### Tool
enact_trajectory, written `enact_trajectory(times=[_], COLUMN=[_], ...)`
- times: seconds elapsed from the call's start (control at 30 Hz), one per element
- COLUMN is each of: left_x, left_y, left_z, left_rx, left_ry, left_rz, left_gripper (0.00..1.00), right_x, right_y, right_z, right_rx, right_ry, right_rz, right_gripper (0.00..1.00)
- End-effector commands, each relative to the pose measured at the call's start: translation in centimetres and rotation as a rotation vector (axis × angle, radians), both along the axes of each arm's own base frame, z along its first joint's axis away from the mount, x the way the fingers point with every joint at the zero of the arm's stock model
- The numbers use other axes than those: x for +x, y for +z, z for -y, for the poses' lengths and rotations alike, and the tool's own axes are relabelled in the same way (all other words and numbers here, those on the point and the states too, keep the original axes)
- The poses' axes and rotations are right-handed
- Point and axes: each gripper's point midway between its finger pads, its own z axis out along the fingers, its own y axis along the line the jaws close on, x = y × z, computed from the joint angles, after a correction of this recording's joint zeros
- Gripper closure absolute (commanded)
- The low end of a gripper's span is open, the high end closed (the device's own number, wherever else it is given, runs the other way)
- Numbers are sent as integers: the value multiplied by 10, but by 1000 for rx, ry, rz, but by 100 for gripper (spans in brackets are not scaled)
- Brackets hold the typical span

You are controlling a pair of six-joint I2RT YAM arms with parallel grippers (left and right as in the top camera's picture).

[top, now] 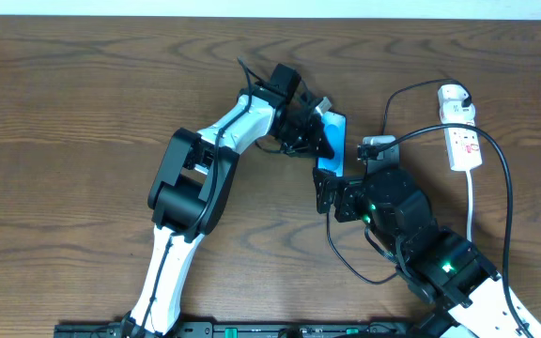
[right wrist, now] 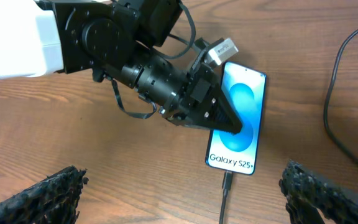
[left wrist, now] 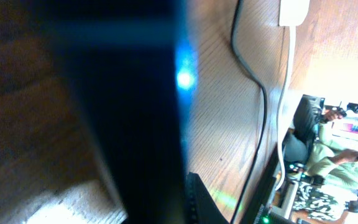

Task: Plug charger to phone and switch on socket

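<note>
Left jaws, shut, pinned the slim blue-screened phone (right wrist: 248,102); right jaws gaped wide, nearer the long white socket strip (top: 464,143), upper right.

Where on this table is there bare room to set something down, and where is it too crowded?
Free: the broad bare tabletop left of the left arm, and the strip along the far edge behind the phone. Crowded: around the phone, where the left gripper and right gripper meet, and toward the power strip, where the black cable loops.
</note>
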Motion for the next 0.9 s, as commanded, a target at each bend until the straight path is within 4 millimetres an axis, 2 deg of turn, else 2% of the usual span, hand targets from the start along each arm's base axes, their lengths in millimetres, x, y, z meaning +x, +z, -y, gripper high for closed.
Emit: enact_trajectory(times=[0.0,0.3,0.4,0.6,0.63,0.87], left_x=[-2,-2,-2,-1,-1,2], left_y=[-6,-7,-7,-11,-11,-16], left_z=[-1,-1,-1,-4,-4,-7], left_rx=[-5,-3,-3,22,24,55], left_ry=[6,6,6,13,14,23], left_rz=[-32,-35,-34,-25,-24,-9], left_gripper=[93,91,83,83,78,67], right_x=[1,1,1,1,1,1], right_y=[5,5,4,4,4,4], right_z=[0,0,0,0,0,0], right_rx=[20,19,18,17,17,17], right_ry=[-5,-5,-5,-5,-5,-5], right_rz=[3,1,0,0,0,0], right_gripper=[1,1,1,1,1,1])
